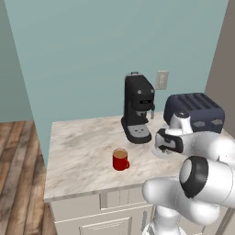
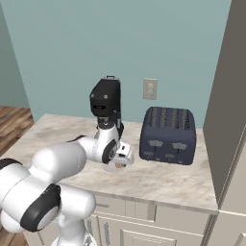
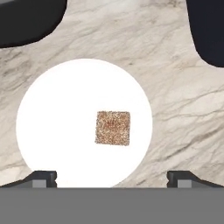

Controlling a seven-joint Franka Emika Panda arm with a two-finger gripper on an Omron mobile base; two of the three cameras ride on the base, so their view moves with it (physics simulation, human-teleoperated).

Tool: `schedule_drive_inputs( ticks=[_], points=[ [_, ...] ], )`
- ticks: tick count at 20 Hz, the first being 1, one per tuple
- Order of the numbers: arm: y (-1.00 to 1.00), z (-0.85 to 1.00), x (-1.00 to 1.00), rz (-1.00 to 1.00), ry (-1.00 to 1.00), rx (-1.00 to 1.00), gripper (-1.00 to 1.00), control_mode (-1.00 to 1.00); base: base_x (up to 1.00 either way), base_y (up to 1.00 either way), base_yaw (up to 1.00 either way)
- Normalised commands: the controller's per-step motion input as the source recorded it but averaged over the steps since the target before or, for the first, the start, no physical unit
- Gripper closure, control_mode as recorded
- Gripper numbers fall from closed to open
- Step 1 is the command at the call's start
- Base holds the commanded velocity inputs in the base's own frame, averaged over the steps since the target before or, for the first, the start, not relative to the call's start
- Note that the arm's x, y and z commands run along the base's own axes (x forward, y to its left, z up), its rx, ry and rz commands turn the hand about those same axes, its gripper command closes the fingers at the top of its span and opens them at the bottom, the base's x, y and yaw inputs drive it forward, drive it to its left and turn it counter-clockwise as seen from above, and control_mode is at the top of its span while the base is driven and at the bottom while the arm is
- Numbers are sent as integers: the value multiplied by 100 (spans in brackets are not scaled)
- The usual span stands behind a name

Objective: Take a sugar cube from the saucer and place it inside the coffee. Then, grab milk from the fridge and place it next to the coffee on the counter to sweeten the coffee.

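Sugar cube (image 3: 113, 127) lies flat, roughly square-on, on saucer (image 3: 57, 113).

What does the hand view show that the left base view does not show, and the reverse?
Only the hand view: the sugar cube, lying apart from the rim on the saucer, and the two finger tips set wide apart, so the gripper is open. Only the left base view: the red coffee and a wall outlet. Both share the marble counter.
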Motion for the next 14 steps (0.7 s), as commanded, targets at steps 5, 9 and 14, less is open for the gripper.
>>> schedule_drive_inputs(
  ticks=[5,9,14],
  points=[
    [0,-16,13,0,0,0,-100,-100,0,0,0],
    [-2,-12,1,0,0,0,-100,-100,0,0,0],
    [-2,-14,12,0,0,0,-100,-100,0,0,0]
  ],
)
